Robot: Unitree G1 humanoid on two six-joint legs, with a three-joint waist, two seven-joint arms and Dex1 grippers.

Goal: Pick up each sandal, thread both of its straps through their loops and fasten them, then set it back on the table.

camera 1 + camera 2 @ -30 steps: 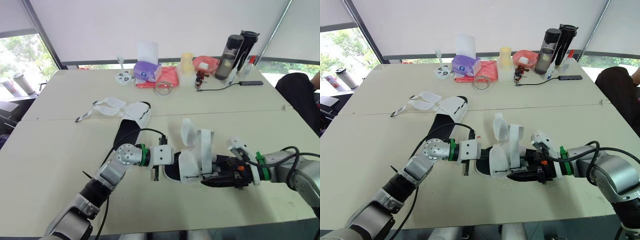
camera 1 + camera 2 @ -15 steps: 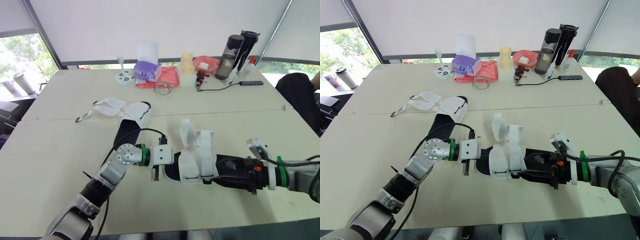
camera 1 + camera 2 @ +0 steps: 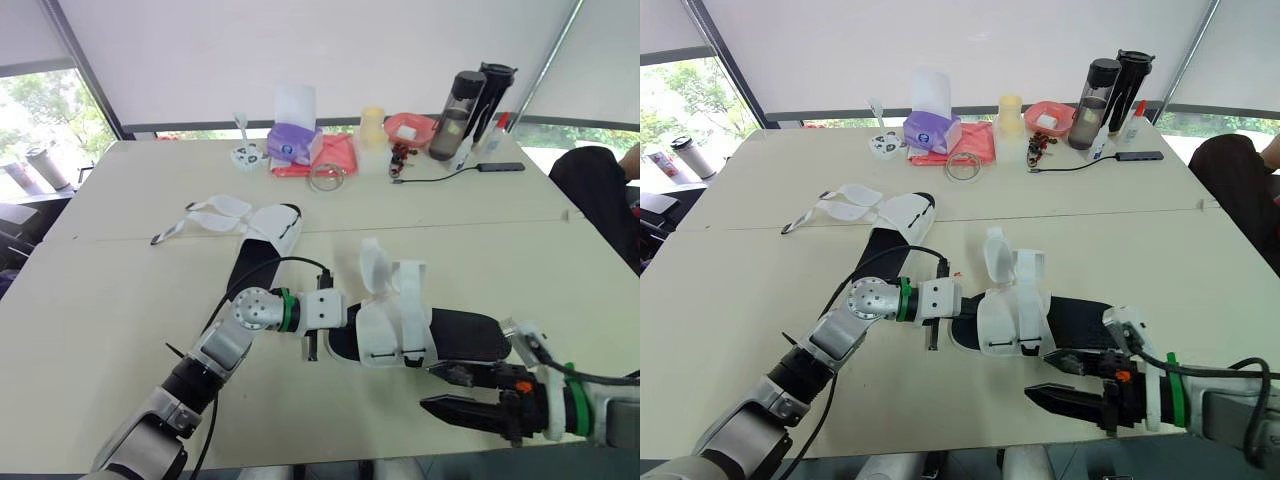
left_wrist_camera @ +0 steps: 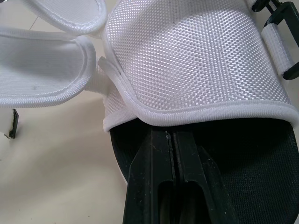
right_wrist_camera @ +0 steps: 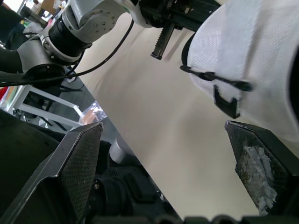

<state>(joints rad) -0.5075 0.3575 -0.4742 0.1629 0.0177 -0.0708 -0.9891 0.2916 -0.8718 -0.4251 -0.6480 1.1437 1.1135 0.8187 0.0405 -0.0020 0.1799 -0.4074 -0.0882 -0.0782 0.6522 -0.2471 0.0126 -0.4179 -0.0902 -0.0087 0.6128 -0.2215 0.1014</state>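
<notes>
Beige table (image 3: 110,300), clutter along its far edge. Bears the near sandal (image 3: 400,325) flat at centre, white straps (image 3: 392,275) flipped up and unfastened. Shows the left gripper (image 4: 174,137) clenched, tips resting on the black insole at one end. Shows the right gripper (image 3: 453,392) spread wide and empty, just beside the other end. Has the second sandal (image 3: 262,232) farther back, straps loose.

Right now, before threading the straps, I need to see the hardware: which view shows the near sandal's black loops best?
The left wrist view: one black loop shows close up, partly cut off, with white webbing through it. The right wrist view shows one from the side; the eye views give tiny dark marks on the side of the sandal.
</notes>
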